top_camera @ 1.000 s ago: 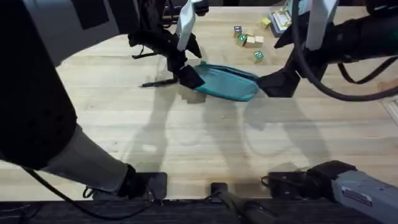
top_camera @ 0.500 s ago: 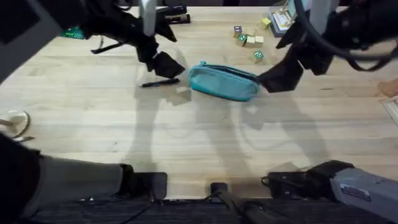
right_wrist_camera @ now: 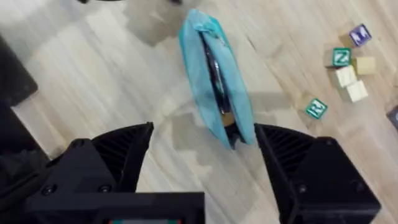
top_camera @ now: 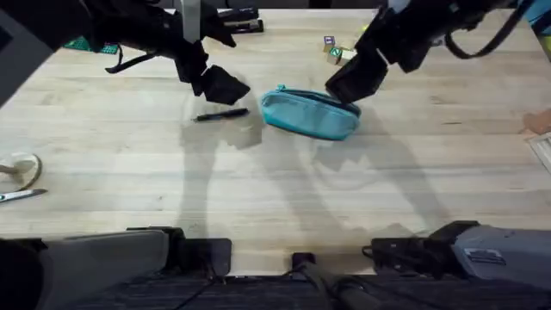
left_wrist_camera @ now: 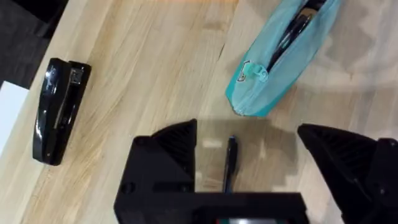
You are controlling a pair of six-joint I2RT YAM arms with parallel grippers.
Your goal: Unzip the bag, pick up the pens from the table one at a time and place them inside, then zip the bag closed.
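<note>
Teal bag [top_camera: 310, 113] lies unzipped between both raised, open-jawed arms.

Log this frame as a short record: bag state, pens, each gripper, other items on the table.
bag: teal bag lying on the table, zipper open, dark pen visible inside
pens: one pen on the table beside the bag, apart from it
left gripper: left gripper open, above the loose pen
right gripper: right gripper open, above the bag's end, holding nothing
other items: stapler, letter blocks
</note>
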